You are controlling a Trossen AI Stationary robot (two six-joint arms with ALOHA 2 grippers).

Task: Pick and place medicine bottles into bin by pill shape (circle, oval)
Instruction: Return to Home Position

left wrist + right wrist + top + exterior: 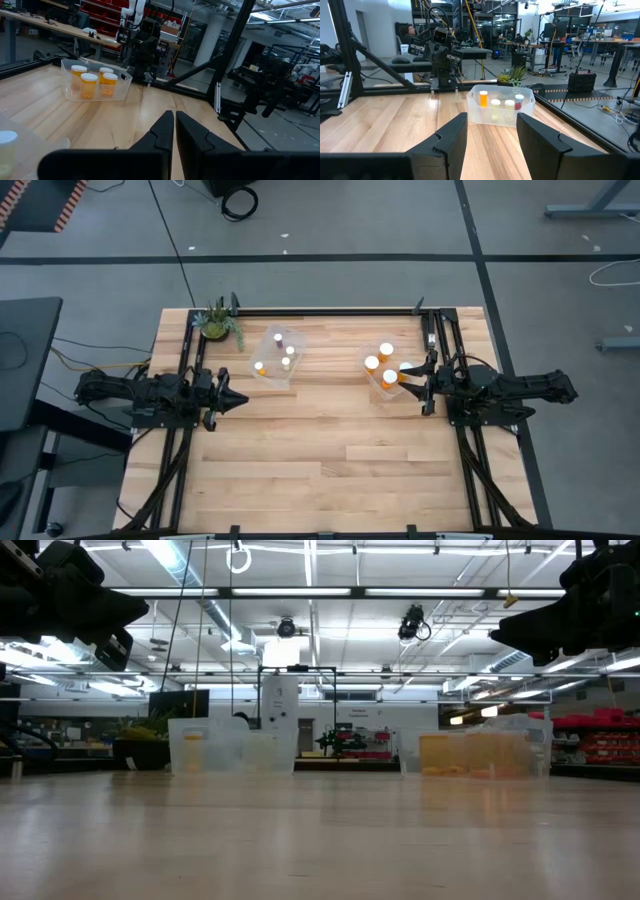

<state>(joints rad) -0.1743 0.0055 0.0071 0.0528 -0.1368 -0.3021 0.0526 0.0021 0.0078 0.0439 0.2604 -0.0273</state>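
1. While up off the table (330, 460), toward its left edge: left gripper (244, 399), fingers pressed together, holding nothing.
2. Toward the right edge, just beside the right bin (380, 393): right gripper (407, 383), fingers partly open, holding nothing.
3. Four medicine bottles (386, 350) standing in the right bin, near the back edge.
4. Four more in the left bin (272, 352), near the back edge too.
5. Little green plant (218, 323) at the back left corner.

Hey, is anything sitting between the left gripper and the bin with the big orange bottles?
Nothing visible: only bare table lies between the left gripper and the right bin; the left bin sits off to one side.
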